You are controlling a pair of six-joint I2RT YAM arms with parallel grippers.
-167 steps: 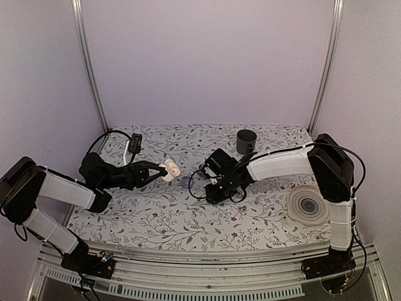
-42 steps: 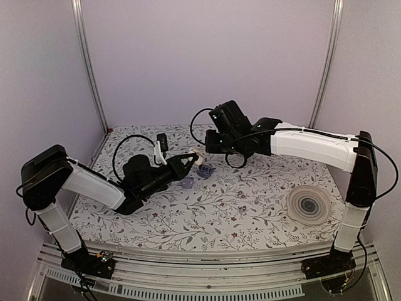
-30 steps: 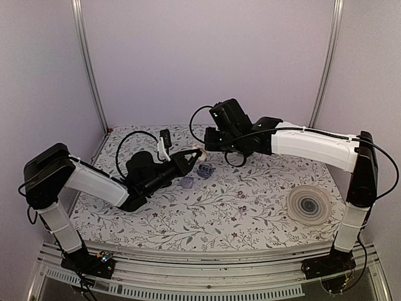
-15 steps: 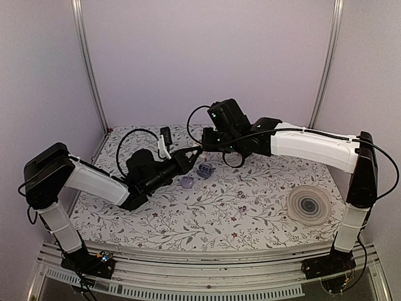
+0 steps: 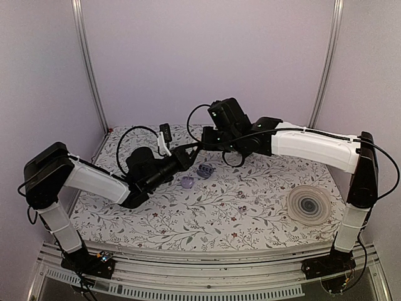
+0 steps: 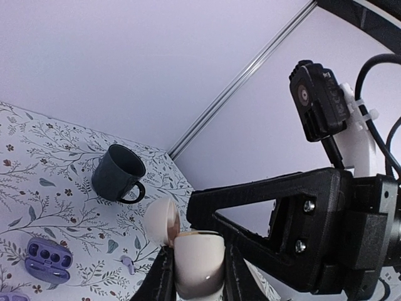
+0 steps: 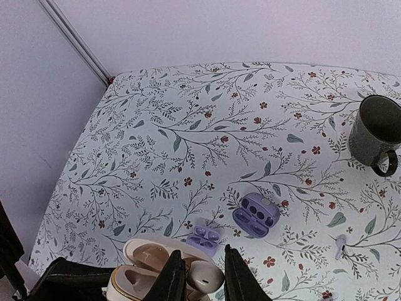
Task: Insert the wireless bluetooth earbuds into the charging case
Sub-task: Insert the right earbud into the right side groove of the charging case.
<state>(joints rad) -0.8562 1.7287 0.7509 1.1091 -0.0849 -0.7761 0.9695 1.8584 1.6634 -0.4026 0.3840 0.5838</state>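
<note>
**A:** Top view first. Your purple charging case [image 5: 203,170] lies open on the table [image 5: 250,219], just below where the two tools meet. It's too small there to call its long axis. It's in the same spot as a second ago. What differs is your left gripper [image 5: 192,152], which sits a bit closer to the right gripper [image 5: 202,145].

**B:** On the left wrist cam, your left gripper is clamped on a white case [image 6: 199,266] with its lid open. The charging case [image 6: 49,259] is down on the table, sockets up, long axis left-to-right. The mug [image 6: 119,180] stands beyond it.

**A:** On the right wrist cam, your fingers pinch a white earbud [image 7: 203,276] right by the white case's open half. The charging case [image 7: 255,216] runs across the frame, sockets up, beside a small lilac piece [image 7: 205,237].
</note>
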